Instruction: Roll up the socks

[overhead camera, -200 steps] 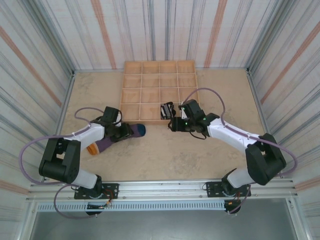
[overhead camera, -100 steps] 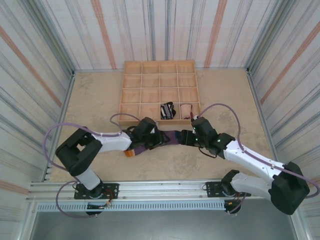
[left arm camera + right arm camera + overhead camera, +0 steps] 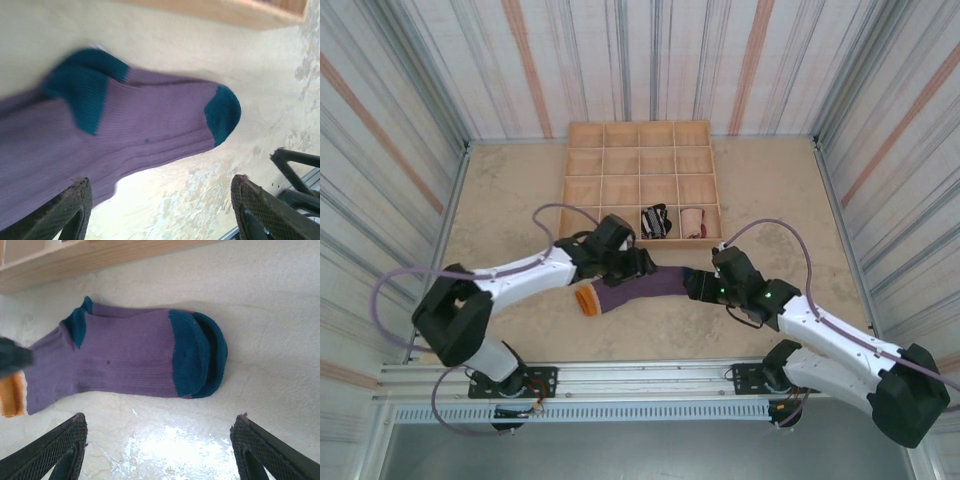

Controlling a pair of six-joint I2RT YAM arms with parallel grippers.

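Room for moving is wide on the table (image 3: 500, 190): bare surface runs along the near edge and on both sides of the wooden tray (image 3: 582, 150), out to the walls (image 3: 410, 120). The purple sock (image 3: 638, 288) lies flat and stretched lengthwise just before the tray's near edge, a narrow bare strip between them, with its orange end toward the left and its teal end toward the right. The left gripper (image 3: 638, 268) hangs over the sock's middle, jaws spread wide and holding nothing. The right gripper (image 3: 695, 285) is at the teal end, jaws likewise wide and unloaded, the sock lying ahead of its fingers (image 3: 65, 445). The striped sock (image 3: 654, 222) and peach sock (image 3: 691, 221) sit in the tray's near row, in the third and fourth compartments from the left.
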